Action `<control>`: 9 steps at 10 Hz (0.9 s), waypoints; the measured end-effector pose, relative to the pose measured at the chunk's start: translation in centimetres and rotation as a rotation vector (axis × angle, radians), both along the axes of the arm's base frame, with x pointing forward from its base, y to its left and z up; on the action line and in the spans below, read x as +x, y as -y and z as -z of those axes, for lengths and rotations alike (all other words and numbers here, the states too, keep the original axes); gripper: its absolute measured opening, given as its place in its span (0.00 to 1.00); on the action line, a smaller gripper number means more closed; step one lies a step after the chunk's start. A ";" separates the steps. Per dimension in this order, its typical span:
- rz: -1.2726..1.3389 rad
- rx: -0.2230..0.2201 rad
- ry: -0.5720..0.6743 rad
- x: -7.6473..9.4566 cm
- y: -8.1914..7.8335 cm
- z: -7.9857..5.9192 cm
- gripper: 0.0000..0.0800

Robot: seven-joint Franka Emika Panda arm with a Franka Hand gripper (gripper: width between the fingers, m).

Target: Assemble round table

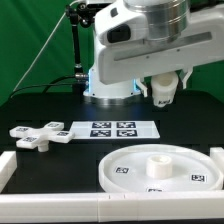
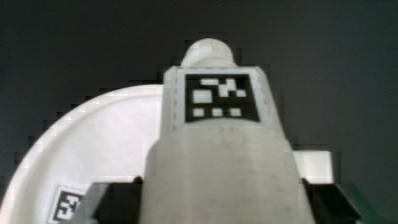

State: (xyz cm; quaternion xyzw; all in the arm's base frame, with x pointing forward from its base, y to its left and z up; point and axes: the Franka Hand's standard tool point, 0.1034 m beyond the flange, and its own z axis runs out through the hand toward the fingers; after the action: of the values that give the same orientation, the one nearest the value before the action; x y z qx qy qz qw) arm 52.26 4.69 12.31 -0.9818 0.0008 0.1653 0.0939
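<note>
Your fingers [image 2: 315, 167] clasp the short white plastic cylinder post [image 2: 217, 140], axis clearly tilted | large white rimmed round plastic disc [image 1: 190, 165] lies below, hub [image 1: 157, 160] offset | centre before lowering.

The post [image 2: 217, 150] fills the middle of the wrist view, a thick white column seen close and somewhat blurred. On its face sits a black-and-white square tag [image 2: 217, 97], turned straight toward the camera. Beyond that tag the post narrows to a rounded tip [image 2: 210, 52]. Behind the post, off to one side and partly hidden by it, curves the round disc [image 2: 89, 140], with a second tag [image 2: 64, 203] near its edge. Around both lies the dark table [image 2: 71, 50]. Dark shapes [image 2: 118, 203] flank the post's near end on both sides — too little shows to tell what they are.
</note>
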 end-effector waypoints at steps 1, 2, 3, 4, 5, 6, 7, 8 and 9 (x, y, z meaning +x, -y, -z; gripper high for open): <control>0.011 -0.014 0.077 0.4 0.2 -0.1 0.51; 0.017 -0.024 0.123 0.3 0.4 0.2 0.51; -0.013 -0.040 0.249 0.7 0.7 1.7 0.51; -0.042 -0.051 0.330 0.6 1.1 2.2 0.51; -0.045 -0.046 0.353 1.4 1.6 1.5 0.51; -0.038 -0.060 0.430 3.1 2.0 0.3 0.51; -0.038 -0.065 0.473 3.9 1.8 -0.6 0.51; -0.040 -0.080 0.535 4.0 2.1 -0.4 0.51; -0.034 -0.101 0.601 4.0 2.6 -0.1 0.51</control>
State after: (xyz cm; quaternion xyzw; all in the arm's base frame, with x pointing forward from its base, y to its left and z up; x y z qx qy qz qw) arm 56.26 2.11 12.44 -0.9900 -0.0351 -0.1313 0.0382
